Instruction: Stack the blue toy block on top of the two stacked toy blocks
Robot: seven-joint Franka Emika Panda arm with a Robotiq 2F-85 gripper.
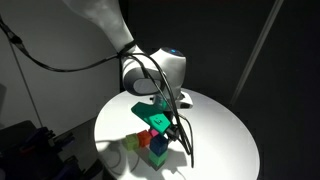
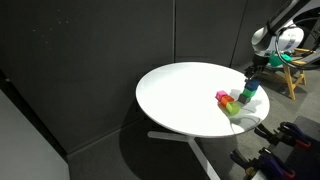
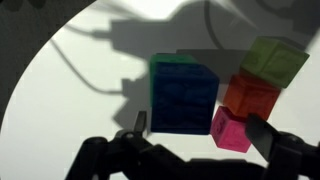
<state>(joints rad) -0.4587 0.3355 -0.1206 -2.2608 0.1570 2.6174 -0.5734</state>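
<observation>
In the wrist view the blue toy block (image 3: 185, 93) sits on top of a green block whose edge (image 3: 152, 92) shows along its left side. This is the stack of toy blocks, which also shows in both exterior views (image 1: 158, 148) (image 2: 246, 95). My gripper (image 3: 200, 127) is open above it. One finger is left of the blue block and the other is out to the right over the pink cube, and neither touches the block. The gripper hangs over the stack near the table edge in an exterior view (image 2: 252, 74).
A pink cube (image 3: 231, 130), an orange-red cube (image 3: 252, 98) and a yellow-green cube (image 3: 274, 62) lie close to the right of the stack. The round white table (image 2: 180, 95) is surrounded by dark walls. The stack stands near the table's rim. Cables hang by the arm (image 1: 150, 70).
</observation>
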